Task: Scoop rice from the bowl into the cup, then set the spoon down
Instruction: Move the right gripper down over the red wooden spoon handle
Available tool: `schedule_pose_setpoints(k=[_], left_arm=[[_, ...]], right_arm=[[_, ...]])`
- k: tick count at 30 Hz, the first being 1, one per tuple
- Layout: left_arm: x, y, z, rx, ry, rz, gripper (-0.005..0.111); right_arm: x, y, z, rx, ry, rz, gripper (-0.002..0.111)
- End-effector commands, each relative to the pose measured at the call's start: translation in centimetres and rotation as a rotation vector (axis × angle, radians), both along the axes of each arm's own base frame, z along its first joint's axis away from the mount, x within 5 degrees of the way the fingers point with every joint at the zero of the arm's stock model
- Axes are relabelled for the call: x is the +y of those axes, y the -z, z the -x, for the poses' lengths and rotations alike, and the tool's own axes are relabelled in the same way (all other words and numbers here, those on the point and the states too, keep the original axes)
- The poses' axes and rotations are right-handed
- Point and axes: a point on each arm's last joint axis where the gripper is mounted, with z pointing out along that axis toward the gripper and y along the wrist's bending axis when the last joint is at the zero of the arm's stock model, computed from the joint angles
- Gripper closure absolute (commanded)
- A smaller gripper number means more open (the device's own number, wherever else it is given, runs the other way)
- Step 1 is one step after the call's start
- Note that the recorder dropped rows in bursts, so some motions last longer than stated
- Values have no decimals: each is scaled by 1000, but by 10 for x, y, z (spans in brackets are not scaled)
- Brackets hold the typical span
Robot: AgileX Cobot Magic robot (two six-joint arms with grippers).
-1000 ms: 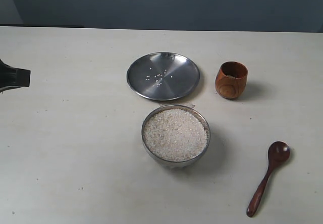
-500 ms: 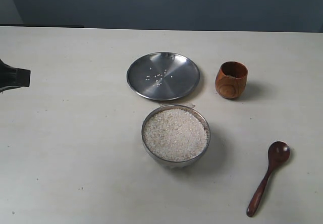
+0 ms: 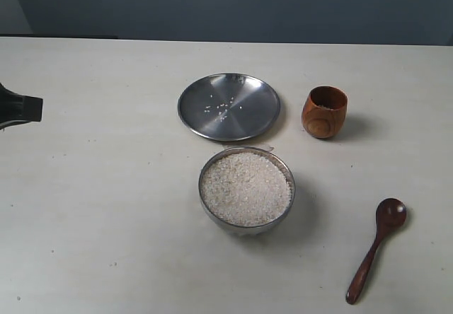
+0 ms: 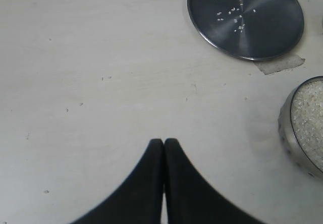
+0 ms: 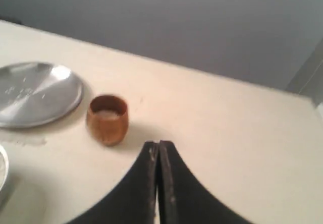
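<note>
At the left edge of the surface (image 3: 106,187), one left tool (image 4: 163,142) hangs over bare top, its two fingers pressed together on nothing. Toward the far edge lies one steel plate (image 3: 255,112) with a few stray grains on it. Closer to the near edge stands one bowl (image 3: 244,230) filled with rice (image 3: 245,187). One cup (image 3: 324,112) stands upright right of the plate. One spoon (image 3: 374,256) lies flat by the near right corner. The right tool (image 5: 157,146), fingers likewise pressed together, is moving well clear of the cup.
</note>
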Motion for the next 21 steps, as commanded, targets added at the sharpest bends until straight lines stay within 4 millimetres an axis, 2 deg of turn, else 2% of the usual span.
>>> schedule_pose_setpoints(k=[1,6,14,21], left_arm=[[0,-2,-1,-11,1,-2,106],[0,-2,-1,-11,1,-2,106],[0,-2,-1,-11,1,-2,106],[0,-2,-1,-11,1,-2,106]], right_arm=[[14,24,-9,288,12,-90,108],[29,50,-26,527,26,-114,108],[54,86,-47,795,8,-213,108],[62,108,-56,916,30,-226,108]])
